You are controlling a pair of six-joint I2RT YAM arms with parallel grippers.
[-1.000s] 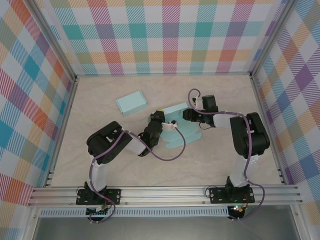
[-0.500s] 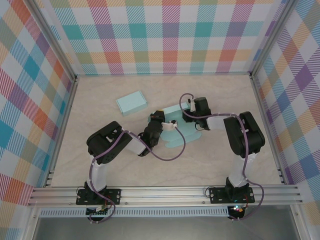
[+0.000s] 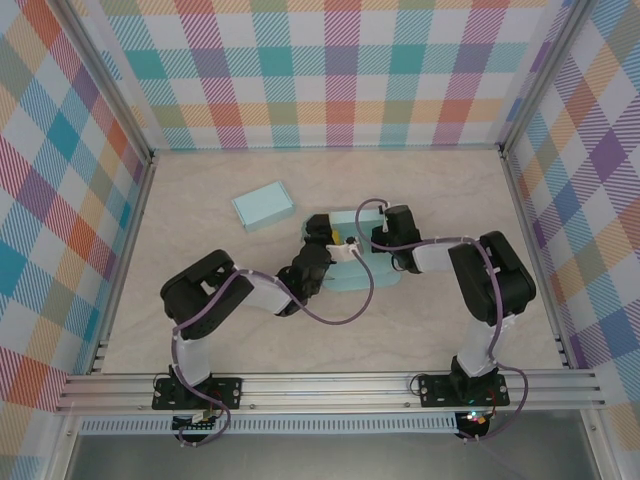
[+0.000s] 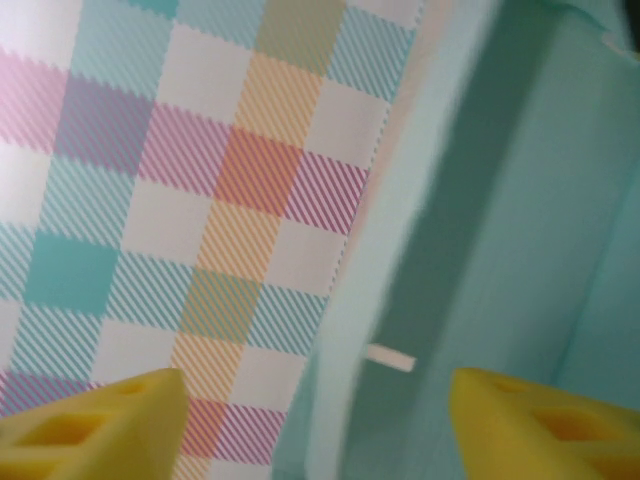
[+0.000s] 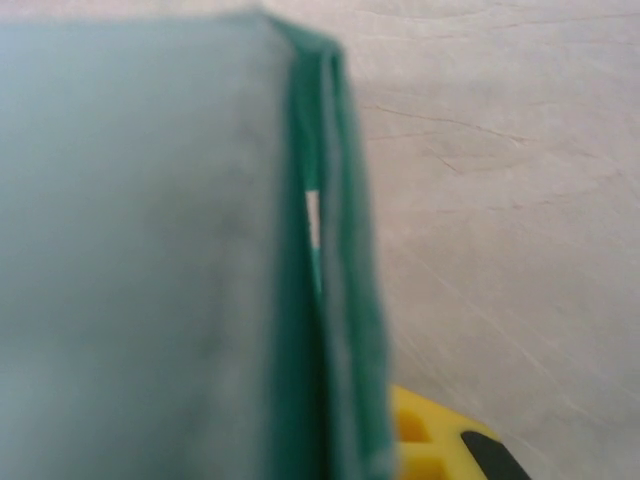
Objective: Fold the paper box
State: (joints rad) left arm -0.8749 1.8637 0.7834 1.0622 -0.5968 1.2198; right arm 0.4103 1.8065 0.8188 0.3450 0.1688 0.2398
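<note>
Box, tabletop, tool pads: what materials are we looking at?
Paper box: thin matte teal card, probably paper; its doubled wall shows slim layered edges.
Table: smooth cream surface with marble-like veins, likely printed laminate, can't confirm.
Left tool pads: yellow, matte, with moulded recesses; looks like plastic or rubber.

walls: pastel plaid, three sides | tabletop: pale beige marble | near edge: aluminium rail

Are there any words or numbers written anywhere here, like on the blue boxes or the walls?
None can be read. The paper box is plain teal, the other box is plain blue, and the walls carry only coloured checks, no letters.
</note>
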